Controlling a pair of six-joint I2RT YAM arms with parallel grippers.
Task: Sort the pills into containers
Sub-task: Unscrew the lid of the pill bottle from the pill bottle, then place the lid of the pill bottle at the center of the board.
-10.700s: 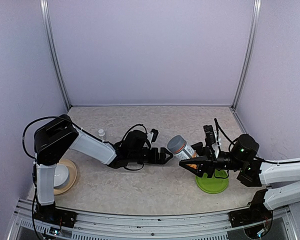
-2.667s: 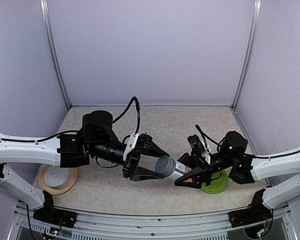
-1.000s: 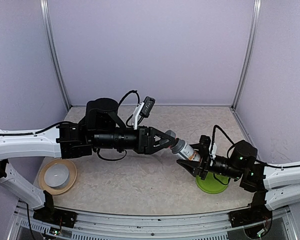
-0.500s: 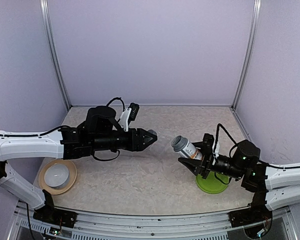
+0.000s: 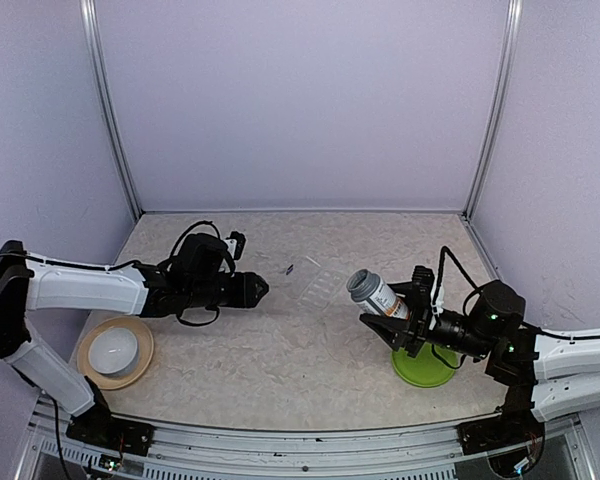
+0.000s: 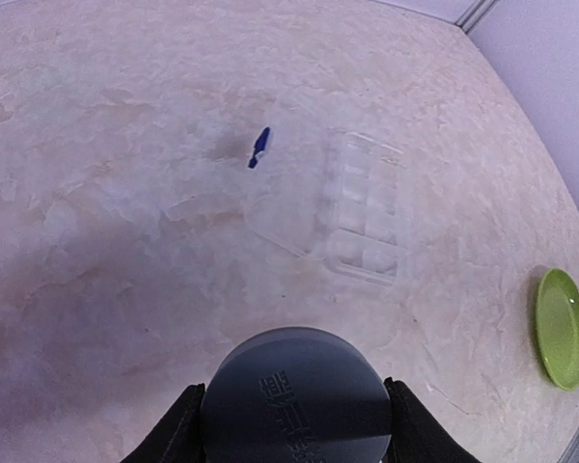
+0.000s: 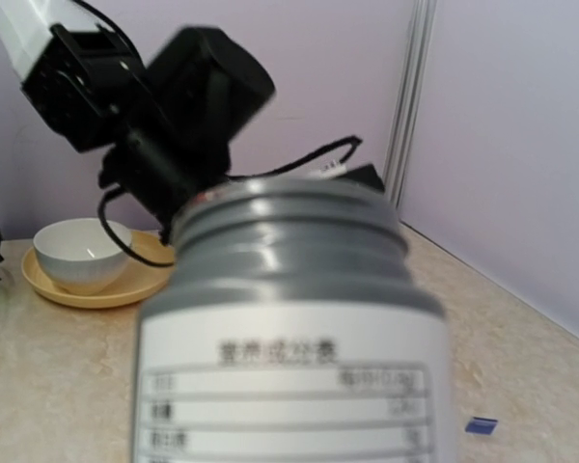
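My right gripper (image 5: pixel 398 320) is shut on the bottle (image 5: pixel 375 294), holding it tilted above the green plate. The bottle's grey threaded neck (image 7: pixel 285 241) stands bare and its white label (image 7: pixel 289 395) fills the right wrist view, hiding the fingers. At the left of the table my left gripper (image 5: pixel 256 290) is shut on the round grey cap (image 6: pixel 294 395), a black finger (image 6: pixel 179 429) pressed to each side. One flat blue tab on the clear box's lid shows beyond the cap, also seen from above.
A clear compartment box (image 6: pixel 362 207) lies open between the arms, the same box (image 5: pixel 318 285) in the top view. The green plate (image 5: pixel 425 368) sits under the right arm. A white bowl on a tan plate (image 5: pixel 115 350) stands at the near left.
The left gripper has drawn back to the left, away from the bottle, with the grey cap in its jaws. The right gripper still holds the bottle, its neck now bare.
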